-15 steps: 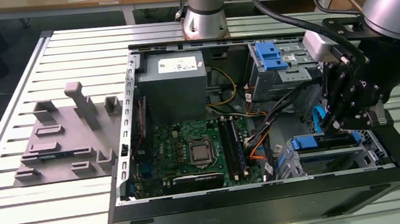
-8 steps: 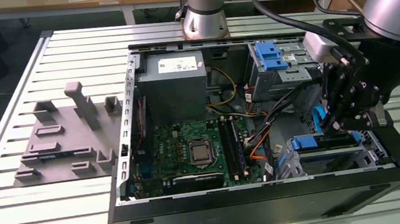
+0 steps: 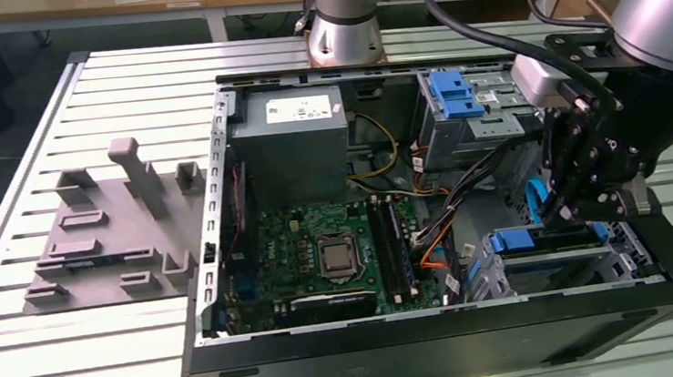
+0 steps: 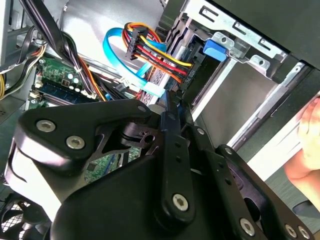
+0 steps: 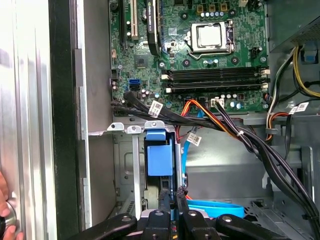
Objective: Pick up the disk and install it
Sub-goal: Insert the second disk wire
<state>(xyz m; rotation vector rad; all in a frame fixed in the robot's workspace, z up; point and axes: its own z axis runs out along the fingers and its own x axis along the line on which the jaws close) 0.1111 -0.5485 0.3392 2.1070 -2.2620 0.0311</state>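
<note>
The disk sits edge-up in the lower drive cage at the front corner of the open computer case, on the exterior view's right. Its blue plastic end shows in the cage slot in the first wrist view, and its silver body is mostly hidden. My gripper hangs just above that slot. The black fingertips are drawn close together, not fully shut, most likely with something thin held between them. In the second wrist view the gripper points down beside a bundle of coloured cables.
In the case are a grey power-supply box, a green motherboard, a second cage with a blue latch and a blue flat cable by the fingers. A grey fixture lies on the slatted table. A person's hand is beside the case.
</note>
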